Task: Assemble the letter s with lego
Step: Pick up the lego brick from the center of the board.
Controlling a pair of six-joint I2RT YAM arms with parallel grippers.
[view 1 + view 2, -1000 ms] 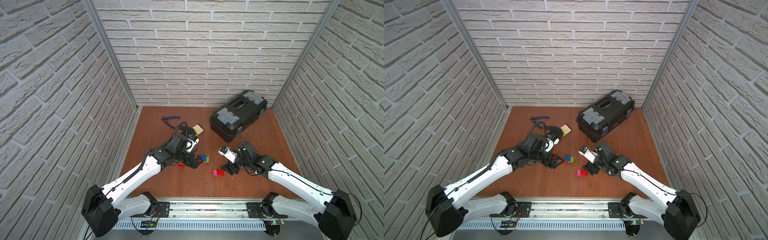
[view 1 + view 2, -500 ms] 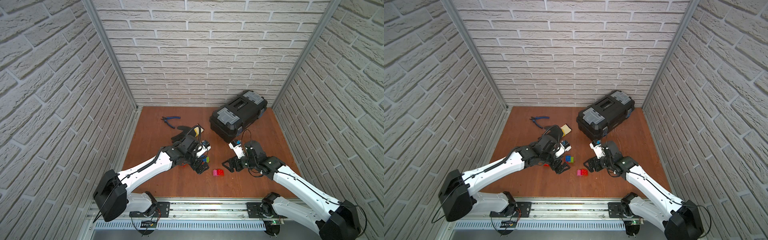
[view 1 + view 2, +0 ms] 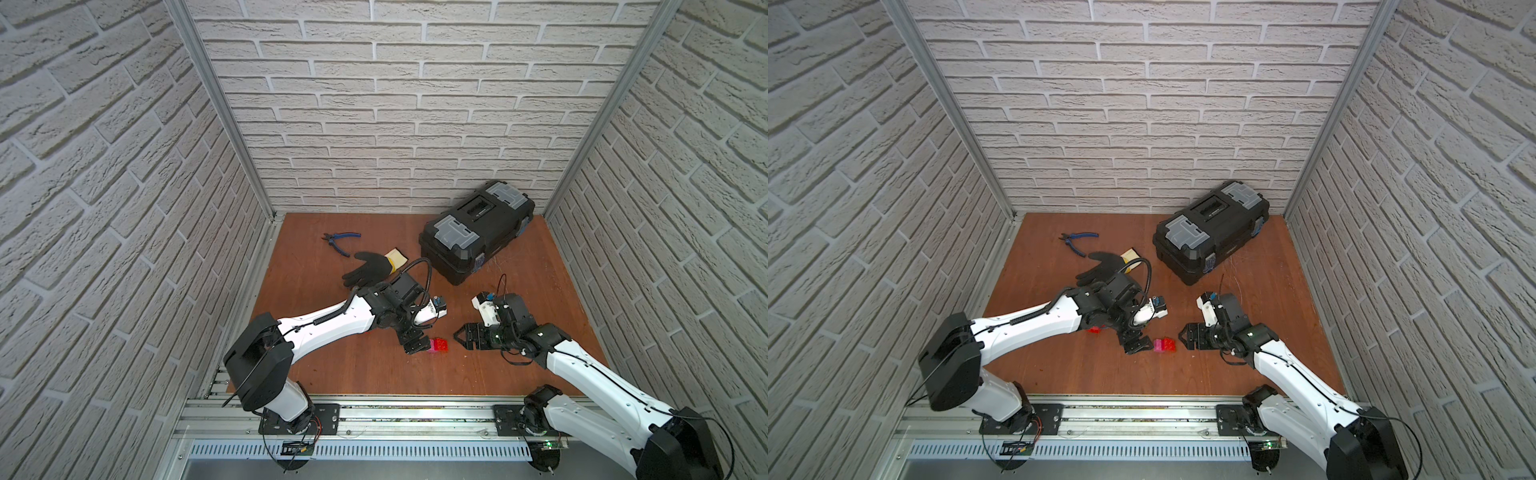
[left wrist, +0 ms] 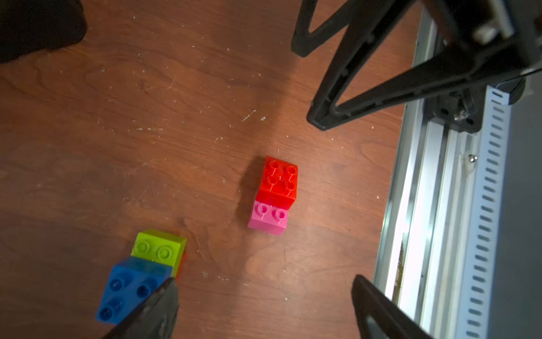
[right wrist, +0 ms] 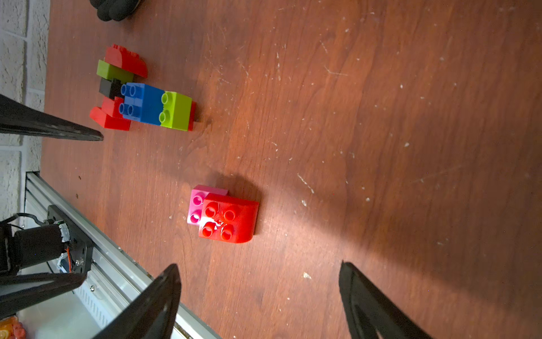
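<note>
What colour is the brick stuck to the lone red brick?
Pink brick, clearest in the right wrist view.

Scratched reddish-brown wooden board (image 3: 374, 376) carrying tools and toy bricks.
A closed black toolbox (image 3: 478, 232) sits at the back right. Blue-handled pliers (image 3: 340, 242) lie at the back left, with a black glove (image 3: 368, 269) just beside them. Nearer the front, a pink and red pair of bricks (image 3: 438, 345) stands apart from a bigger cluster of bricks (image 5: 143, 102) in blue, lime green, red and black.

Colours: red brick (image 5: 231, 220), pink brick (image 5: 196, 205), blue brick (image 5: 146, 102), lime brick (image 5: 177, 111); black toolbox (image 3: 478, 232); reddish-brown woodgrain table (image 5: 381, 117).
</note>
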